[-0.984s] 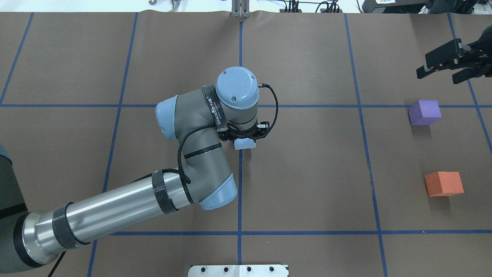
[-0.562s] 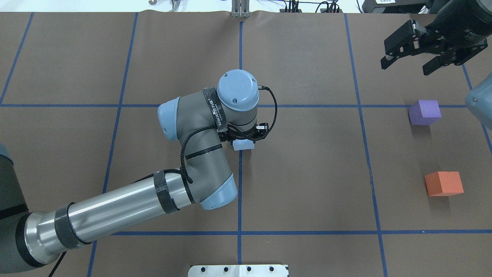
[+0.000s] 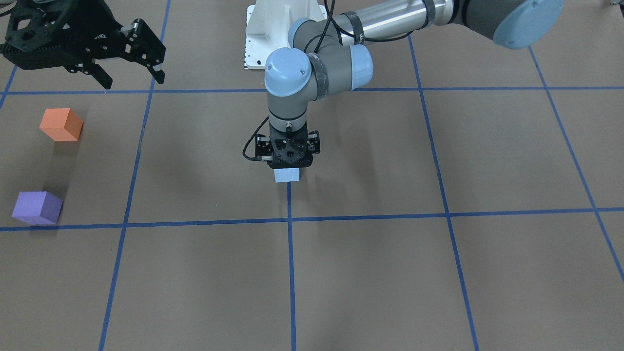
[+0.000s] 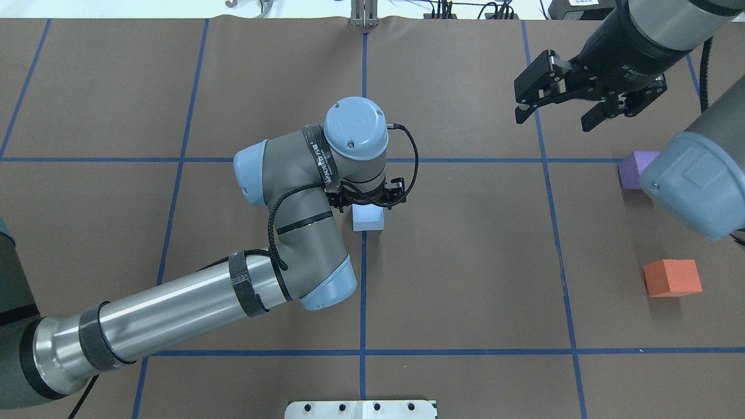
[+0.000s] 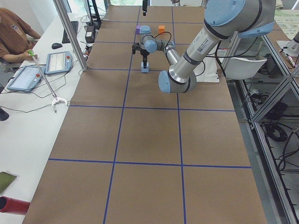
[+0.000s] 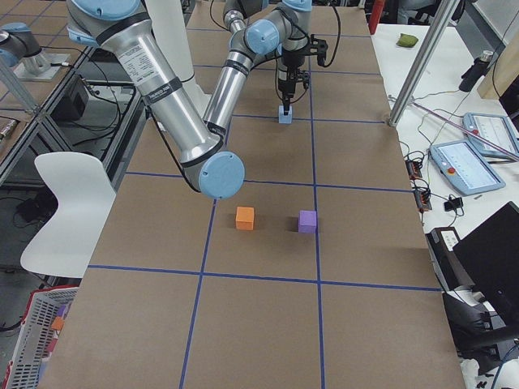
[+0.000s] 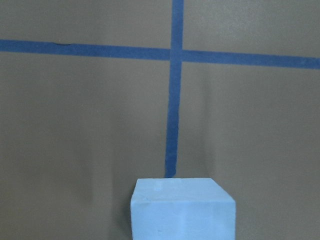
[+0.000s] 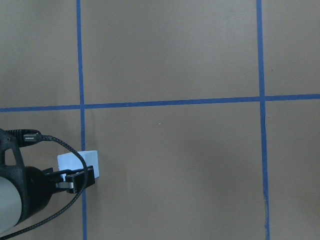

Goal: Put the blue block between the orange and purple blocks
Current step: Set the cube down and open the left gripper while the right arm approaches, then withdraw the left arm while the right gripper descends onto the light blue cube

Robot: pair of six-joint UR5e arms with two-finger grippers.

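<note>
My left gripper (image 3: 286, 165) points straight down at the table's centre and is open just above the light blue block (image 3: 286, 174), which is on the paper. The block also shows in the overhead view (image 4: 368, 220) and low in the left wrist view (image 7: 182, 210), where no fingers show. The orange block (image 4: 672, 277) and the purple block (image 4: 631, 169) sit far to the right with a gap between them. My right gripper (image 4: 553, 119) is open and empty, high over the back right.
The right arm's elbow (image 4: 692, 186) hangs over part of the purple block. The white base plate (image 4: 361, 409) is at the near edge. Blue tape lines cross the brown paper. An operator (image 5: 14, 32) sits with tablets at a side bench.
The right arm has swung in from the right edge toward the centre, and its elbow now covers part of the purple block. The left arm shifted slightly, and its gripper opened.
</note>
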